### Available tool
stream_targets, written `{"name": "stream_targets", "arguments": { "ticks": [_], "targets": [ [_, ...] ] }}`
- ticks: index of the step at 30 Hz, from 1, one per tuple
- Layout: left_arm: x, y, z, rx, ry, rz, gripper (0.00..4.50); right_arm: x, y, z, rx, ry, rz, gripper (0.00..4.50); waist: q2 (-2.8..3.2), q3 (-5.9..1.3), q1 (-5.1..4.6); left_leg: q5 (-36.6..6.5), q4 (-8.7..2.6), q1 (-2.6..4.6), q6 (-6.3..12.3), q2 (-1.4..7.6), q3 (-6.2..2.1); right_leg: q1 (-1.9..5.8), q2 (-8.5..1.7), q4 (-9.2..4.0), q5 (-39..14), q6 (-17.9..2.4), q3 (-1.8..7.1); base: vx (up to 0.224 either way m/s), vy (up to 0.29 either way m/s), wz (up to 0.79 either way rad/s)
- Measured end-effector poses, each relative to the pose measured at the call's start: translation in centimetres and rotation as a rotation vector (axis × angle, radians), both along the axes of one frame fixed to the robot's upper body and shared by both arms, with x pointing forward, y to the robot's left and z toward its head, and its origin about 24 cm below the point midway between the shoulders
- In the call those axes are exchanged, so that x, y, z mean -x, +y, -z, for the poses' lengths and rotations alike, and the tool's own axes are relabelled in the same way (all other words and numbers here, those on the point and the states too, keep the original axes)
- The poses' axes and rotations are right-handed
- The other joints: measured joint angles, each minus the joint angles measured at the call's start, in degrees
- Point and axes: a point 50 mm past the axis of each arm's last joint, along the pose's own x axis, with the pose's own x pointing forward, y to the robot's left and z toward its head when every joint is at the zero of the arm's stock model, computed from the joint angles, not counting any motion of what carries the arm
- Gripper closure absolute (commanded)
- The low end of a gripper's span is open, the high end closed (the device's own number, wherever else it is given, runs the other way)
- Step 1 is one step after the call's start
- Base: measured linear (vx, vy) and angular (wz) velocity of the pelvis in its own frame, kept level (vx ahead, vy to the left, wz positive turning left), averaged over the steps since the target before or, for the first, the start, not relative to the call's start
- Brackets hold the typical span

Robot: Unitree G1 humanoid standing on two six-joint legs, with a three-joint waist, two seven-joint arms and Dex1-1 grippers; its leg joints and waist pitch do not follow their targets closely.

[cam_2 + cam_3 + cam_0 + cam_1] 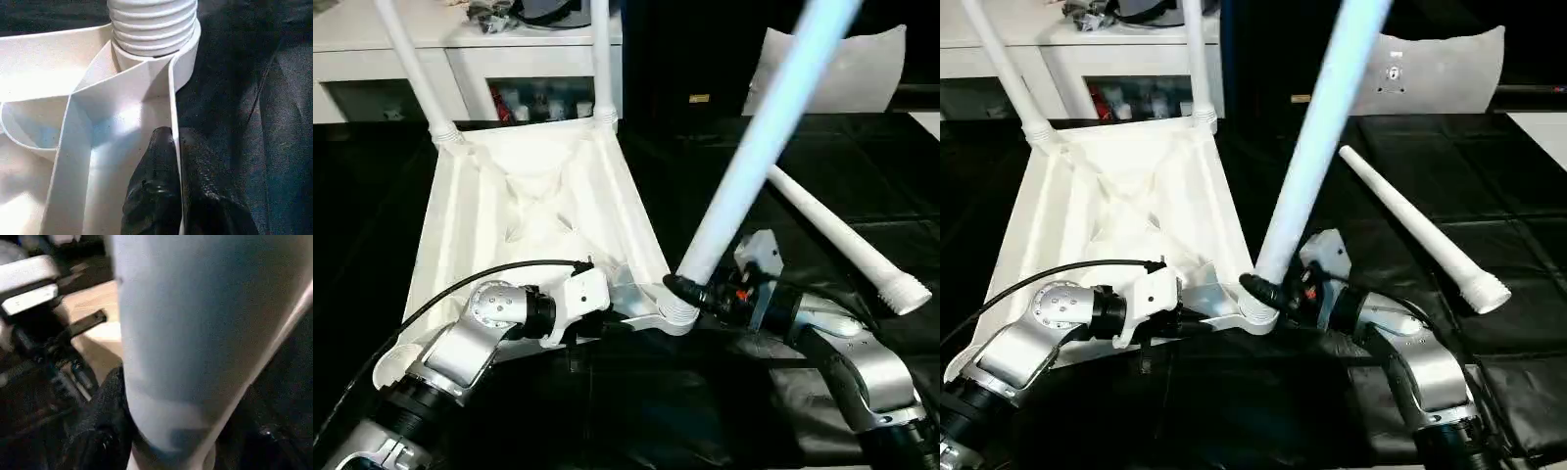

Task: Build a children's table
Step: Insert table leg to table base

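Upside-down white tabletop (538, 196) lies on the black mat (862, 215); left claw (168, 191) pinches its rim, right claw (690, 291) clamps the third leg (754, 157) tilted in the near corner socket (674, 315), needing straightening, then screwing down.

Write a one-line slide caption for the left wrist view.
Left gripper clamps the rim wall of the upturned white tabletop beside a corner socket holding the threaded end of a leg.
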Motion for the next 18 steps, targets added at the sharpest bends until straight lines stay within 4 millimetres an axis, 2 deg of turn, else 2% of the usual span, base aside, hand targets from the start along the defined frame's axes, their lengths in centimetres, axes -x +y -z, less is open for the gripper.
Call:
{"name": "stream_targets", "arguments": {
  "ticks": [6, 13, 18],
  "targets": [
    [0.0, 0.2, 0.0, -0.007, -0.001, -0.004, 4.5, -0.4, 0.3, 0.0, 0.02, -0.008, -0.032, 2.6, -0.31, 0.0, -0.51, 0.0, -0.02, -0.01, 0.0, 0.0, 0.0, -0.01, 0.0, -0.05, -0.02, 0.04, 0.03, 0.0, 0.0, 0.0],
    [-0.2, 0.5, -0.3, -0.022, -0.005, 0.013, 4.5, -1.1, 0.8, -0.4, 0.068, -0.015, -0.133, 2.6, -1.32, 0.57, -0.59, -0.01, -0.42, -0.01, -0.01, 0.0, 0.0, -0.15, 0.0, -0.18, -0.04, 0.06, 0.01, 0.0, 0.0, 0.0],
    [-0.5, 1.0, -0.9, -0.041, -0.005, 0.058, 4.5, -1.1, 1.0, -0.7, 0.059, -0.013, -0.178, 2.6, -1.73, 0.96, -0.58, -0.01, -0.9, 0.01, -0.01, 0.0, 0.0, -0.17, 0.05, -0.38, -0.04, 0.06, 0.0, 0.0, 0.0, 0.0]
  ]
}}
